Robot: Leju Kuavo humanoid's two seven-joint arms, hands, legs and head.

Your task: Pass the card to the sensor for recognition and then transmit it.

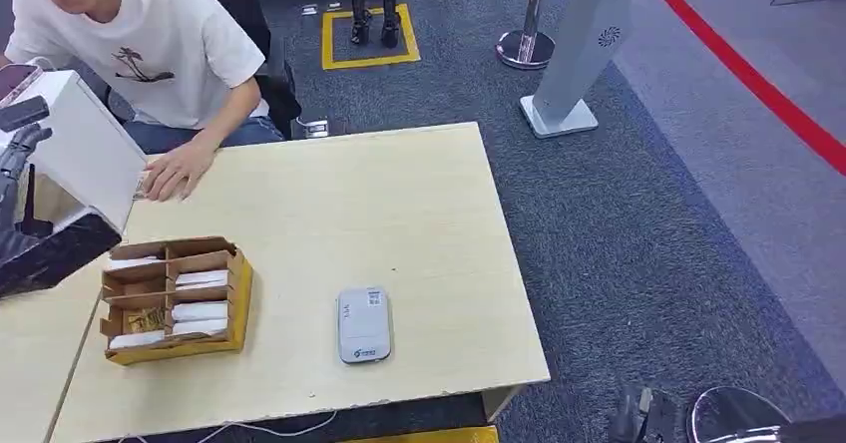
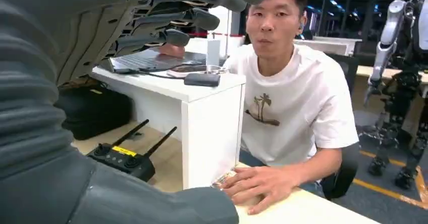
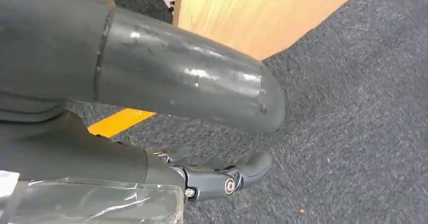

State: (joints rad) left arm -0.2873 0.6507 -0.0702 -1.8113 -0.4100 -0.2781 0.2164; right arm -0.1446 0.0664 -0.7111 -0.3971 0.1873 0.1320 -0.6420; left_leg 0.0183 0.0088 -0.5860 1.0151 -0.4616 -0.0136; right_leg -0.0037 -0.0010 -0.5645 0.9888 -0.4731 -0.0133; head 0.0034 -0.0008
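The grey card sensor lies flat near the table's front edge. A cardboard tray to its left holds white cards in compartments. My left hand is raised at the far left, well away from both. In the left wrist view its fingers and thumb are spread apart with nothing between them. A person's hand presses on a small flat item, apparently a card, at the table's far edge. My right hand hangs below the table's corner over the carpet, holding nothing.
A person in a white T-shirt sits behind the table's far left. A white box-shaped desk stands beside my left hand, and a black remote controller lies below it. A grey post base and a stanchion stand on the carpet.
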